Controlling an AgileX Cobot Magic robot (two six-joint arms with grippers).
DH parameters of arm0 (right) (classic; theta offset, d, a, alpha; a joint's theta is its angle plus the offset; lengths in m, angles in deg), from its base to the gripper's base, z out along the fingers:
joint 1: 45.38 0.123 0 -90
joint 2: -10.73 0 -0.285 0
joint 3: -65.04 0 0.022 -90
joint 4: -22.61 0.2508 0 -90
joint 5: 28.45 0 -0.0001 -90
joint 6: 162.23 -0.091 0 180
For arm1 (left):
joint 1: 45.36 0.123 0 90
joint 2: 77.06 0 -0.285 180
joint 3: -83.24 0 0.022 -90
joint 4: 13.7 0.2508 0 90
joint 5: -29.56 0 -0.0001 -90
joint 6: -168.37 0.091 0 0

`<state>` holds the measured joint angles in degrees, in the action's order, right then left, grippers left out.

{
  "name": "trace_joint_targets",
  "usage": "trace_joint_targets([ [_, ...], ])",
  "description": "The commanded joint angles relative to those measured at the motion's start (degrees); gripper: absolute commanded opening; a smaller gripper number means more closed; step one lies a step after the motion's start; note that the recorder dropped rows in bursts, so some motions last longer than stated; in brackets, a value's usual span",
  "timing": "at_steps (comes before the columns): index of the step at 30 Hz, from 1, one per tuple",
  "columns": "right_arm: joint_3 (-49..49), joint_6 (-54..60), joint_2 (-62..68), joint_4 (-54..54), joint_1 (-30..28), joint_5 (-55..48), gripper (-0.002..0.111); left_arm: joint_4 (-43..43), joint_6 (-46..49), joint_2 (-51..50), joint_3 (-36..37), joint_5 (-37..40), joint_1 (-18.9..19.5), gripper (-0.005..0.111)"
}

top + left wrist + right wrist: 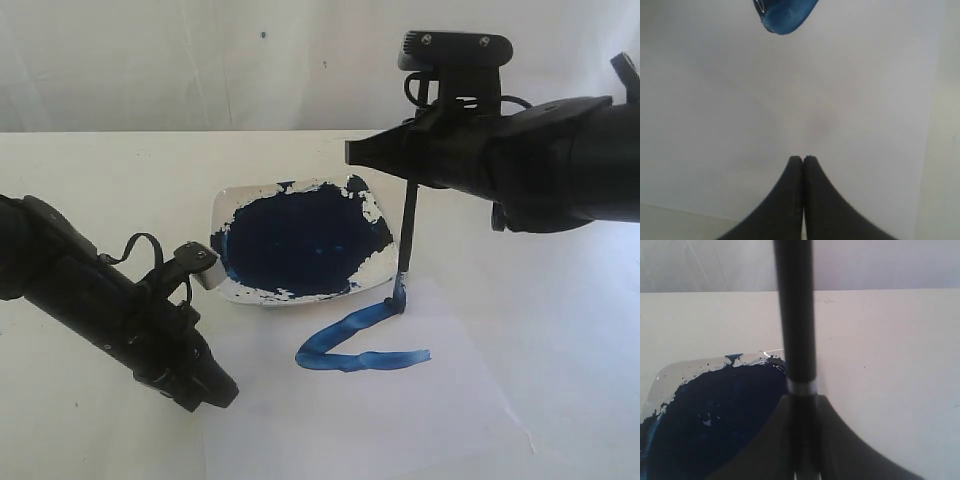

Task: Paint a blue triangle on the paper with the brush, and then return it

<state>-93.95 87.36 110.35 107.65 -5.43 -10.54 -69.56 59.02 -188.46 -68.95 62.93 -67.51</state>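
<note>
Two blue triangle (pixel 365 360) sides; brush (pixel 407 225) beside dish (pixel 222 215) rim.

Left claw (pixel 803 159) closed, with white paper (pixel 790 100) spread ahead of it.
Two dark fingers (pixel 785 200) are seen pressed together tip to tip. A paler strip of tabletop (pixel 950 150) is shown past the sheet's edge, and a corner of a stroke of blue paint (pixel 786 17) is cut off by the frame.
</note>
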Motion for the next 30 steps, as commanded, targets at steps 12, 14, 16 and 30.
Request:
trace_joint_targets([
  [12, 5.51, 0.72, -6.56, 1.10, 0.02, -0.47, 0.000, -0.64, 0.02, 0.25, 0.23, 1.24, 0.22, 0.000],
  [14, 5.89, 1.10, -7.14, 2.03, 0.02, -0.67, 0.000, -0.64, 0.02, 0.25, 0.23, 1.24, 0.22, 0.000],
  [16, 6.42, 1.21, -7.67, 2.35, 0.02, -0.78, 0.000, -0.64, 0.02, 0.25, 0.23, 1.24, 0.22, 0.000],
  [30, 8.36, 14.97, -11.79, 14.91, 0.02, 0.37, 0.000, -0.64, 0.02, 0.25, 0.23, 1.24, 0.22, 0.000],
])
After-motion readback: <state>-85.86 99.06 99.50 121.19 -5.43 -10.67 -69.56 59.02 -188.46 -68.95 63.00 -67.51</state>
